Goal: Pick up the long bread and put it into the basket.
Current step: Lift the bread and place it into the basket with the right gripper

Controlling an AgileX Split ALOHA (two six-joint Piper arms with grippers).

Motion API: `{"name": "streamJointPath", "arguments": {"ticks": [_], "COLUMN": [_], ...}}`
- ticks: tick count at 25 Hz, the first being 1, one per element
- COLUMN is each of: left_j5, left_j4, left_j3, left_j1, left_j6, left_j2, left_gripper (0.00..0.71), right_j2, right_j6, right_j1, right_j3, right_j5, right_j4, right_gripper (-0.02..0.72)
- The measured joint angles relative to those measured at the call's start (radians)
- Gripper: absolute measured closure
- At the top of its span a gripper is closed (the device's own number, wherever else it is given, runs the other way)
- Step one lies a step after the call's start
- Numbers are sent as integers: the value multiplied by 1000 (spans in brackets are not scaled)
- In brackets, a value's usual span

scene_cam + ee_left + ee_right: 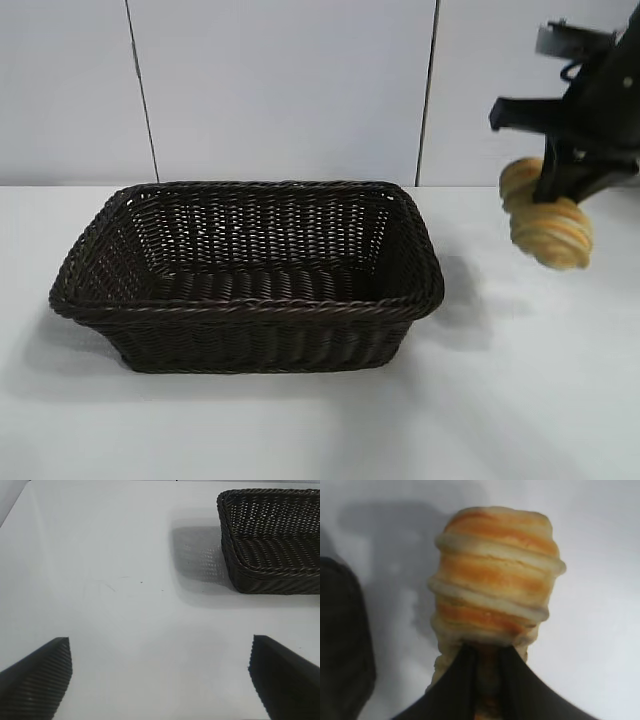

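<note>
Your right gripper [560,190] was clamped on the long bread [550,228], and the loaf hung in the air, clear of the table [300,420], at the right edge of the exterior view. The basket [245,310] stood on the table to the left of the loaf in that view, lower than it and apart from it, with nothing visible inside. So the way to go, as I judge it, was sideways toward the middle of the table and then down.

The long axis of the bread lay across the gripper's fingers. In the right wrist view the two dark fingers [455,685] pinched the loaf around its middle, and its ridged body stuck out on both sides of them. Though you held it near its middle, it could still swing or slip during the carry; I would move slowly.

Your left gripper [160,680] was idle above the bare table on the other side of the basket. Its jaws stood wide apart and held nothing. For this move the right arm was the only one in play.
</note>
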Motion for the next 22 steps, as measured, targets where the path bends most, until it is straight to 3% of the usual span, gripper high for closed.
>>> {"name": "streamJointPath", "arguments": {"ticks": [4,8,11,13,18,22], "left_j5": [0,0,0,0,0,0], "left_j4": [0,0,0,0,0,0], "left_j3": [0,0,0,0,0,0], "left_j1": [0,0,0,0,0,0], "left_j6": [0,0,0,0,0,0], "left_j2": [0,0,0,0,0,0], "left_gripper": [16,16,16,16,16,16], "right_j2": [1,1,3,13,72,145], "right_j6": [-56,-134,-227,-336,-704,-890], "right_j1": [75,187,257,301,398,448], "right_j3": [-4,-4,-4,-5,-7,-8], "right_j5": [-21,-89,-155,-197,-285,-358], "right_j4": [0,4,6,7,7,8], "right_gripper": [629,629,629,629,629,629]}}
